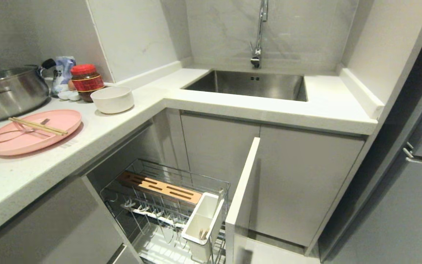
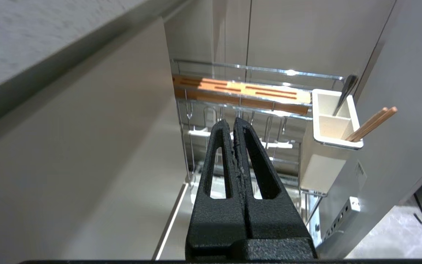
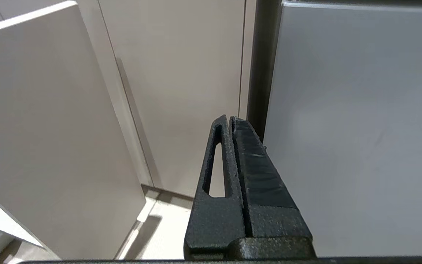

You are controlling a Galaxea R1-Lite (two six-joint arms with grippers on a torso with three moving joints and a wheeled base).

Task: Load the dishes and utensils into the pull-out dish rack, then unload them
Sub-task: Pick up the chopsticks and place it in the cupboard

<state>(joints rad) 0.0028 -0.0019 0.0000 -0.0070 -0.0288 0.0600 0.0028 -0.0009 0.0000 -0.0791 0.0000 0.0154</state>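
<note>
Pink plate is sitting up on the countertop with a pair of wooden chopsticks and a silver fork lying across it; the off-white bowl is just beside it on the same counter, near a red-lidded jar and the big steel pot. So nothing from up there has gone in yet; I'd call this the very start of the loading step.

Pull-out dish rack is already slid out below the counter; plate slots bare, wooden strip at the far rail, white cutlery caddy at the front corner, though the caddy does already hold another pair of chopsticks and something metal.

Left gripper hangs low in front of the rack, fingers pressed together, holding nothing; the caddy is off to one side of it and the dishes are well above it, out of its view. Right gripper is closed and empty too, facing plain cabinet doors.

Next move, I reckon: one arm has to come up to counter height, open up and go for the plate or the utensils on it; the thin sticks look fiddly to pinch.
</note>
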